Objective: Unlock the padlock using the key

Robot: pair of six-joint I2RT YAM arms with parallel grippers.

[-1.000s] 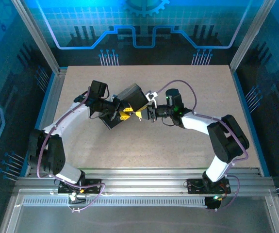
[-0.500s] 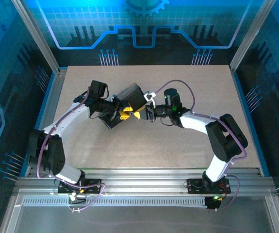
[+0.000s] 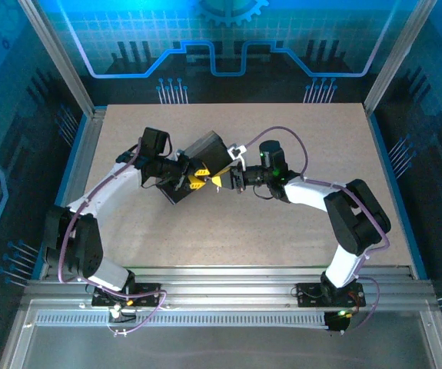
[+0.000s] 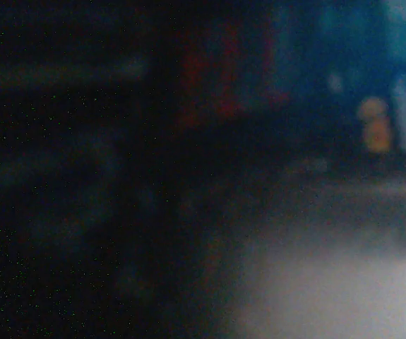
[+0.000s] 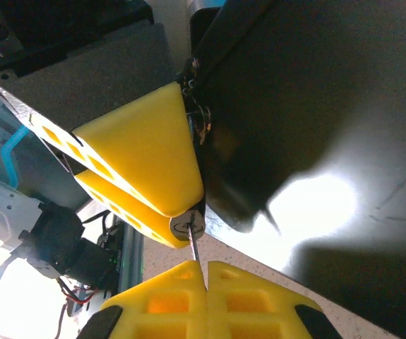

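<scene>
Top view: right pincer (image 3: 234, 178) has edged left since a second ago and is now just beside left pincer (image 3: 199, 181). Dark box (image 3: 211, 151) sits just behind both on the speckled beige table (image 3: 297, 238).

Left wrist: dark blur, cannot tell.

Right wrist: right pincer's ribbed yellow fingers are together, clamped on the thin metal key (image 5: 193, 248). Key tip meets the round silvery face of the padlock (image 5: 188, 226) straight ahead, which is squeezed between left pincer's smooth yellow wedges.
</scene>
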